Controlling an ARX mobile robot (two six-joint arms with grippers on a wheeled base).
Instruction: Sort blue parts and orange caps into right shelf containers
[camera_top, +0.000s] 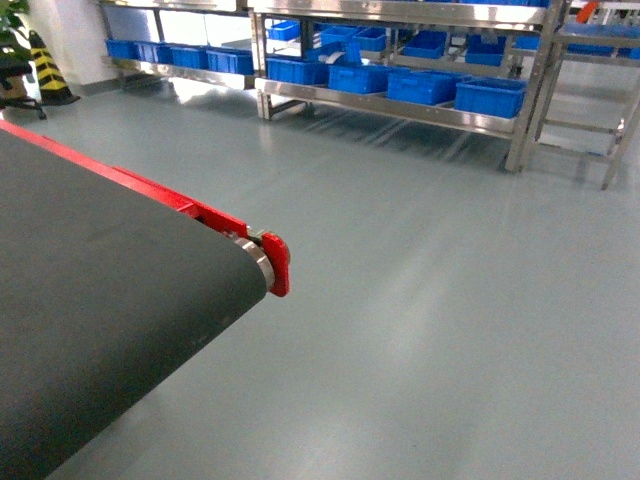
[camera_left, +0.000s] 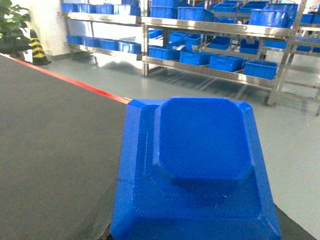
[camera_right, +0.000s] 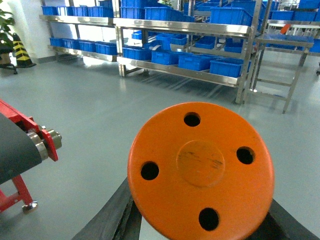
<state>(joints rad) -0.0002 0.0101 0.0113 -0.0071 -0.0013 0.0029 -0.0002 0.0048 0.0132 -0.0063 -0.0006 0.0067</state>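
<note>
Blue part: a moulded blue part (camera_left: 192, 170) fills my left wrist view, a stepped square block with chamfered corners, a raised octagonal top and a finely stippled lower tier; matte plastic.
Left fingers: under that part, closed on it and holding it.
Orange cap: a round orange cap (camera_right: 201, 170) fills my right wrist view; smooth disc, four round holes around a faintly scuffed central circle.
Right fingers: dark curved edges show below the cap, and they grip it.
Conveyor belt: a dull dark-grey belt (camera_top: 90, 320), cloth-like, with a red side rail and a red end bracket (camera_top: 277, 263) over a metal roller.
Floor: glossy grey-green floor (camera_top: 450, 330) with pale reflections.
Right shelf containers: bright blue plastic crates (camera_top: 490, 97) with thick rims, in a row on the lower deck of the steel shelf rack (camera_top: 400, 108), well beyond the belt's end.
Cone: a yellow-and-black striped cone (camera_top: 45, 68) far left of the rack, beside green leaves.
Head view only: the whole belt end and the open floor up to the rack; neither part, cap nor my arms appear there.
Wrist views only: the part and cap close up, and more of the rack's upper tiers of crates.
</note>
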